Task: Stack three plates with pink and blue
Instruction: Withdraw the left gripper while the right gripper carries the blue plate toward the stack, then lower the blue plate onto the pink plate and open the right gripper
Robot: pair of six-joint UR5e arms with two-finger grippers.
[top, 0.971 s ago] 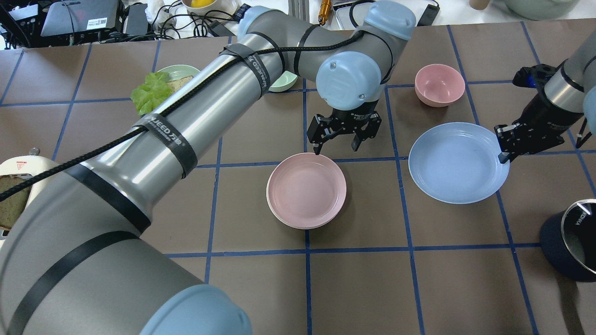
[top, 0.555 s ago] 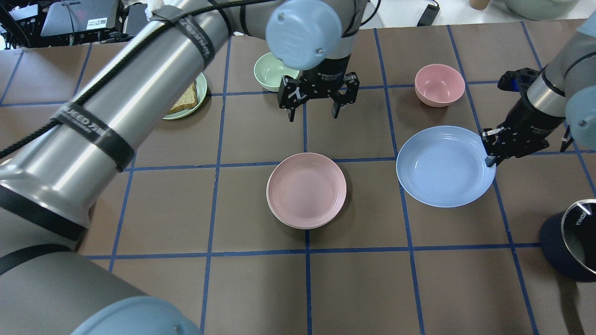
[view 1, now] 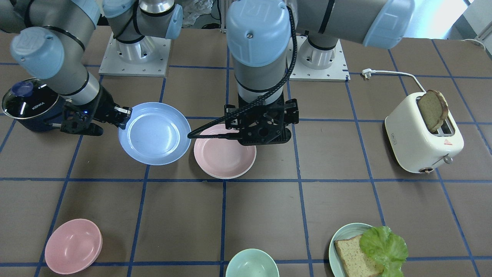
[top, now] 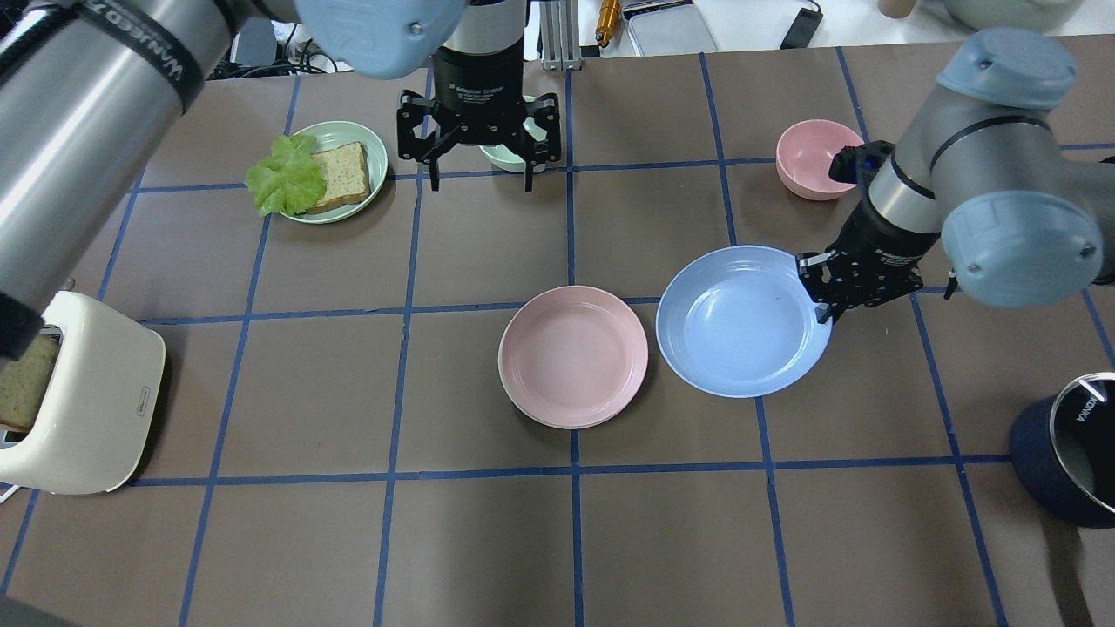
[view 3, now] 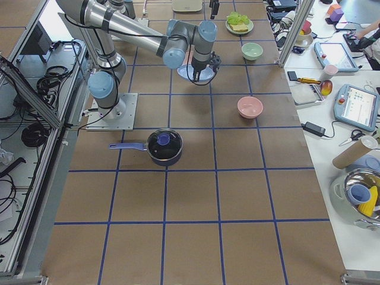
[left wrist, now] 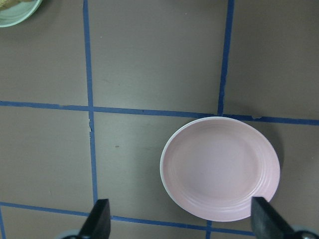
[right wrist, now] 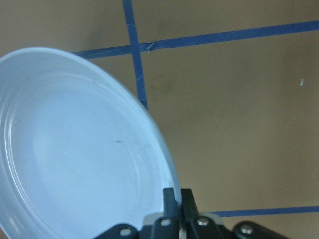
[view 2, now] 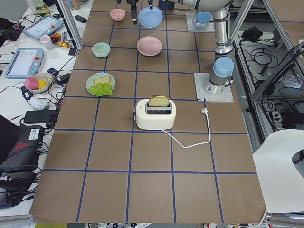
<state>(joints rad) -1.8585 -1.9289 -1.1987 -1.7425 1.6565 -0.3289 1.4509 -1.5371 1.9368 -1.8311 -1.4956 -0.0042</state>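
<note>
Where the brown table [top: 488, 540] is gridded in blue tape [top: 662, 468] and flanked by a cluttered bench [view 2: 33, 61], blue plate [top: 740, 322] is pinched at the rim by right gripper [top: 823, 300], face up, just beside pink plate [top: 573, 355]; left gripper [top: 480, 185] is spread.

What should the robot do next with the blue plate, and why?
Probably move the blue plate sideways until it is over the pink plate. The right end effector pinches the blue plate's rim, and that plate is beside the pink one, not above it. The left end effector is open and well clear.
</note>
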